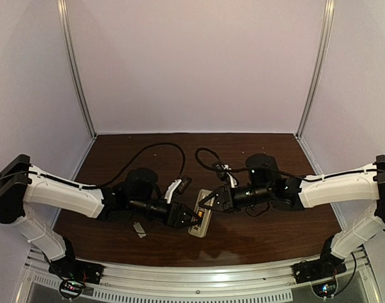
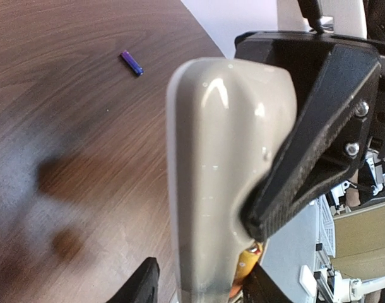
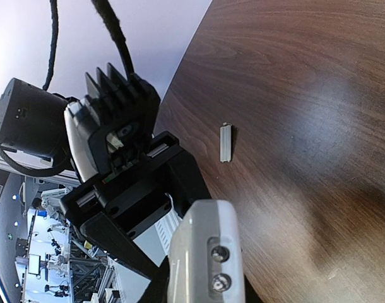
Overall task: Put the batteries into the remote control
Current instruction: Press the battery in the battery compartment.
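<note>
The remote control (image 1: pixel 201 222) is held beige-grey back up in the air over the table's front middle. My right gripper (image 1: pixel 209 201) is shut on its far end; its black finger (image 2: pixel 306 145) presses the remote's (image 2: pixel 218 177) side. In the right wrist view the remote's end (image 3: pixel 205 249) shows two round metal contacts, with my right gripper (image 3: pixel 205 298) around it. My left gripper (image 1: pixel 194 219) stands at the near end, and its jaws (image 2: pixel 205 291) are apart on either side of the remote. An orange battery (image 2: pixel 248 262) sits in the remote's battery compartment. The left-hand finger is apart from the remote.
A small flat grey cover piece (image 1: pixel 139 230) lies on the wood left of the remote, also seen as the grey strip (image 3: pixel 226 142). A small purple stick (image 2: pixel 132 63) lies further off. Black cables (image 1: pixel 180 151) loop across the back of the table.
</note>
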Tool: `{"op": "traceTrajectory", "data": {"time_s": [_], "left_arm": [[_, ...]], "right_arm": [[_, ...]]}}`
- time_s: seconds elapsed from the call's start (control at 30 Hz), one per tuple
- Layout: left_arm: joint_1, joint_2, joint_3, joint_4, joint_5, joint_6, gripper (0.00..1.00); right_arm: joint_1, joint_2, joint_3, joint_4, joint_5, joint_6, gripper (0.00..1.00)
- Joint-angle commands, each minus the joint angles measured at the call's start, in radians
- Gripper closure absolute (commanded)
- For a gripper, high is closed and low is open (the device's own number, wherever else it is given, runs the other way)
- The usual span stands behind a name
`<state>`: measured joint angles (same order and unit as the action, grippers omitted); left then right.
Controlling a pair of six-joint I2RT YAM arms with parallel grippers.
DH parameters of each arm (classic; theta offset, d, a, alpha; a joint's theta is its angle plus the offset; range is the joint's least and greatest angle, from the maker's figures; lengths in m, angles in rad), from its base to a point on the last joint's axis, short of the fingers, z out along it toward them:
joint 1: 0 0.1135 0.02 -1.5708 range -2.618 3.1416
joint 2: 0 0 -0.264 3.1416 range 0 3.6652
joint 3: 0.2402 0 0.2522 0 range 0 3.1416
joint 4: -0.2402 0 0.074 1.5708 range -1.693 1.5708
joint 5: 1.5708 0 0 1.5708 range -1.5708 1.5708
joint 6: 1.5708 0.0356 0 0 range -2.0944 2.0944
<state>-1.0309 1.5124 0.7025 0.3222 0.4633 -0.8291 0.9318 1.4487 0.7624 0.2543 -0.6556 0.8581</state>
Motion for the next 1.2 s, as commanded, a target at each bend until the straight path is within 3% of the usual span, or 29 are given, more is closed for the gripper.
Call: {"op": "traceTrajectory", "data": {"time_s": [0.0,0.33,0.5,0.77,1.17], "left_arm": [[0.031,0.042,-0.012,0.049,-0.026,-0.046,0.57],[0.065,0.091,-0.066,0.016,-0.057,-0.169,0.74],[0.066,0.079,-0.068,0.023,-0.082,-0.167,0.77],[0.059,0.027,0.008,-0.072,-0.135,-0.009,0.52],[0.034,0.003,0.060,-0.099,-0.164,0.095,0.31]], "right_arm": [[0.022,-0.061,0.029,0.026,-0.027,-0.025,1.00],[0.022,-0.116,0.023,0.014,0.016,-0.050,1.00],[0.022,-0.110,0.021,-0.007,0.028,-0.050,1.00],[0.020,-0.091,0.024,-0.059,0.071,-0.049,1.00],[-0.010,-0.086,0.011,-0.082,0.085,-0.032,1.00]]}}
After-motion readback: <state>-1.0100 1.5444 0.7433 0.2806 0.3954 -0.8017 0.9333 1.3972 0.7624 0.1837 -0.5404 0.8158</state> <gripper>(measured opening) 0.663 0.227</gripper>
